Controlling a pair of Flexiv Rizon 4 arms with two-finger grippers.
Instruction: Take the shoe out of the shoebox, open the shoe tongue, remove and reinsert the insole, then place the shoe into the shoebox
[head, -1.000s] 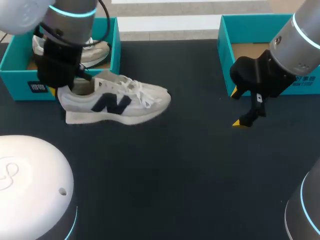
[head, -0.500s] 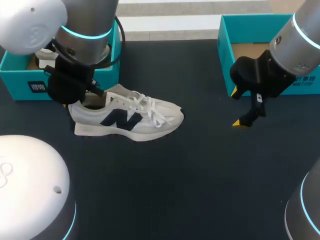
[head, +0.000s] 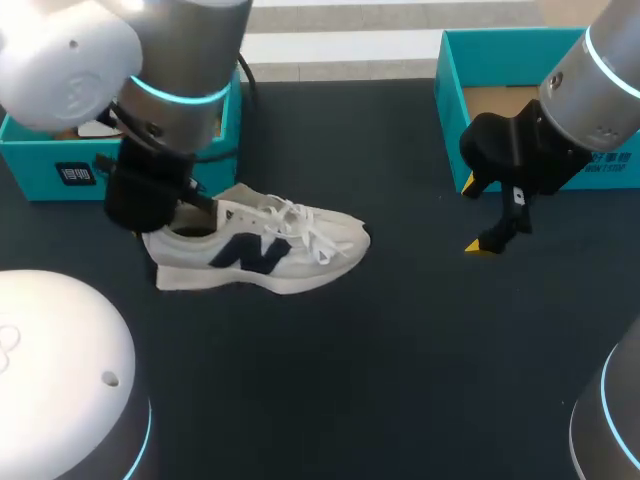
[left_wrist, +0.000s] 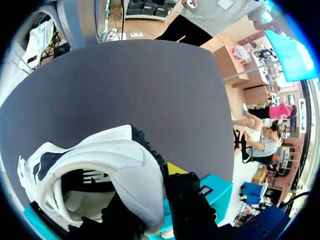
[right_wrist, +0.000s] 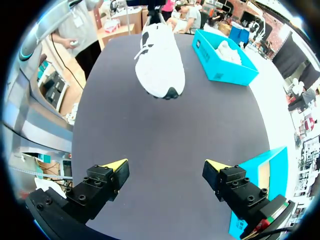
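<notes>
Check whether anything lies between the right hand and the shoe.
Nothing visible does. Only bare table lies between the open right hand and the shoe, whose toe faces it; the left hand grips its heel on the far side.

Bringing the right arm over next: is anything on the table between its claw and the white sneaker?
Nothing: only bare dark tabletop lies between the right claw and the white lace-up sneaker, clearest in the right wrist view.
</notes>
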